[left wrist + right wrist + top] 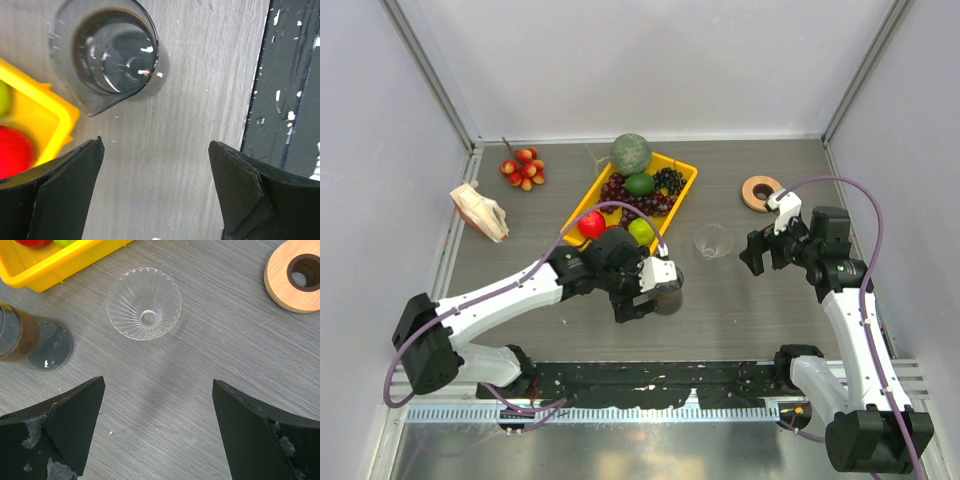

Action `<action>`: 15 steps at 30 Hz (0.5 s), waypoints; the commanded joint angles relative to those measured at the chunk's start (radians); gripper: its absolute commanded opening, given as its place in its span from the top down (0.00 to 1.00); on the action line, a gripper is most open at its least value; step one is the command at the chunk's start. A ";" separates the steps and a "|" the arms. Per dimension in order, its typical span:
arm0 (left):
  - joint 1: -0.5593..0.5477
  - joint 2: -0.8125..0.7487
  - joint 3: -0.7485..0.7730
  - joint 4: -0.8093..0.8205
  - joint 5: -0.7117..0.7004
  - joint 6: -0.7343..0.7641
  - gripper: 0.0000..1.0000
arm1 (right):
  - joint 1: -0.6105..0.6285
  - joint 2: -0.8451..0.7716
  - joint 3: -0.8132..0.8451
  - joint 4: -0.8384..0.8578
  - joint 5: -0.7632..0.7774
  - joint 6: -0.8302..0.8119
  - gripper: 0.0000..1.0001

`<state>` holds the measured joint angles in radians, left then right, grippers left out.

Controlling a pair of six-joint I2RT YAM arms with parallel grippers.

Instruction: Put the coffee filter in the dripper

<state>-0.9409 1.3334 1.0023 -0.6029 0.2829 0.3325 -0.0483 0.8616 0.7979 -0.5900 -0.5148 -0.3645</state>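
Note:
The dripper [713, 241] is a clear ribbed cone standing rim-up on the grey table between the two arms; it also shows in the right wrist view [144, 303]. No white coffee filter shows in any view. My right gripper [760, 254] is open and empty just right of the dripper; in its wrist view [159, 382] the jaws stand wide apart over bare table, short of the dripper. My left gripper [638, 302] is open and empty, with bare table between its jaws [156, 145].
A dark smoky glass cup [668, 296] stands right beside my left gripper [112, 52]. A yellow tray [686, 178] of fruit lies behind it. A tan wooden ring [760, 192] lies back right. A beige paper bundle [480, 212] and red fruits [523, 168] lie at the left.

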 commanded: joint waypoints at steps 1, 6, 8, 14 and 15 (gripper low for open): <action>0.034 -0.048 0.051 -0.008 0.044 0.227 0.04 | -0.004 -0.004 0.040 0.004 -0.022 -0.007 0.05; 0.074 -0.008 0.076 0.048 0.058 0.347 0.02 | -0.004 -0.009 0.038 -0.001 -0.022 -0.007 0.05; 0.077 0.013 0.081 0.063 0.071 0.384 0.02 | -0.004 -0.009 0.037 -0.002 -0.025 -0.007 0.04; 0.076 0.075 0.105 0.109 0.099 0.358 0.03 | -0.004 -0.004 0.037 -0.007 -0.028 -0.017 0.04; 0.076 0.087 0.111 0.104 0.111 0.343 0.04 | -0.004 -0.004 0.037 -0.008 -0.028 -0.019 0.04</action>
<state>-0.8654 1.3918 1.0584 -0.5556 0.3328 0.6701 -0.0483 0.8616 0.7979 -0.6083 -0.5228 -0.3656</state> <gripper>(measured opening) 0.976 0.956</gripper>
